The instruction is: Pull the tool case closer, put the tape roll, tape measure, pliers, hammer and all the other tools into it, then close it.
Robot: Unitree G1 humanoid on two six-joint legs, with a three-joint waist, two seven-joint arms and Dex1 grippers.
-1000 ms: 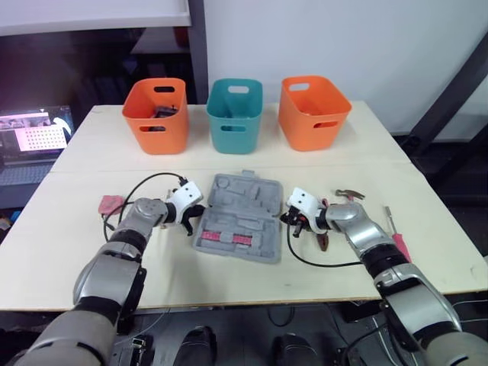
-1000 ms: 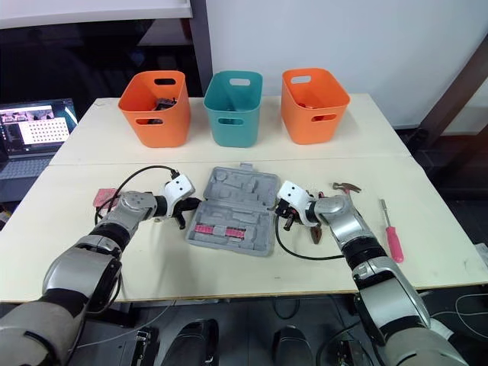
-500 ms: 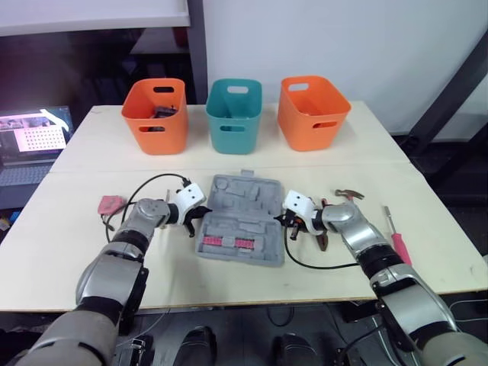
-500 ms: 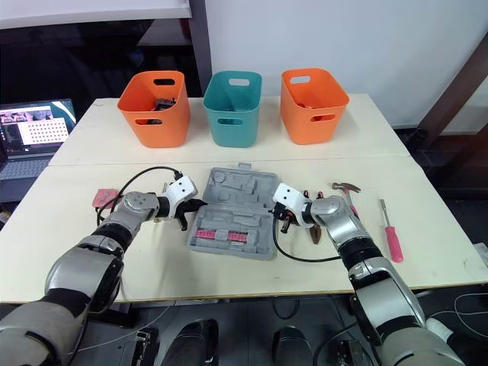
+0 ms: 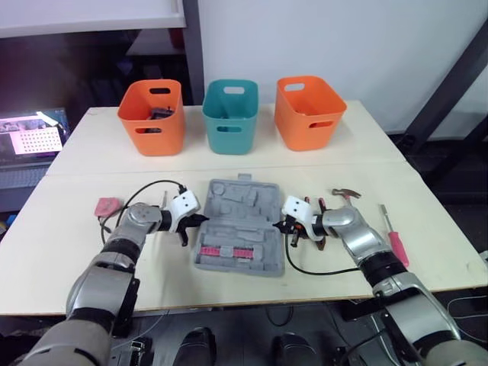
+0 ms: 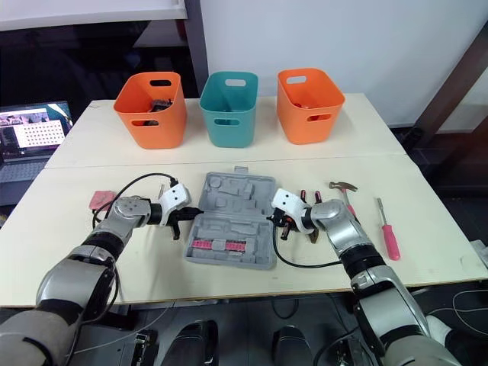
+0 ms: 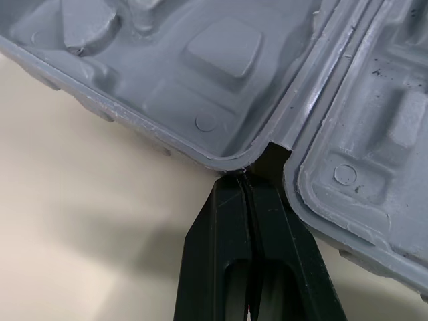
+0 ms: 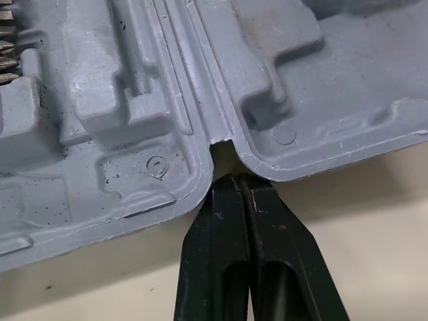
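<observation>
Head view: we've got the open tool case (image 5: 240, 221) flat in the middle of the tabletop (image 5: 320, 168). Left wrist: left tool (image 7: 249, 180) pinched closed, empty, tips at the case's hinge notch. Right wrist: right tool (image 8: 235, 179) likewise.

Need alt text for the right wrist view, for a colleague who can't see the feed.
The right gripper, fingers shut, points its tips into the hinge notch between the two open halves of the grey case. The case lies flat on a pale table.
</observation>
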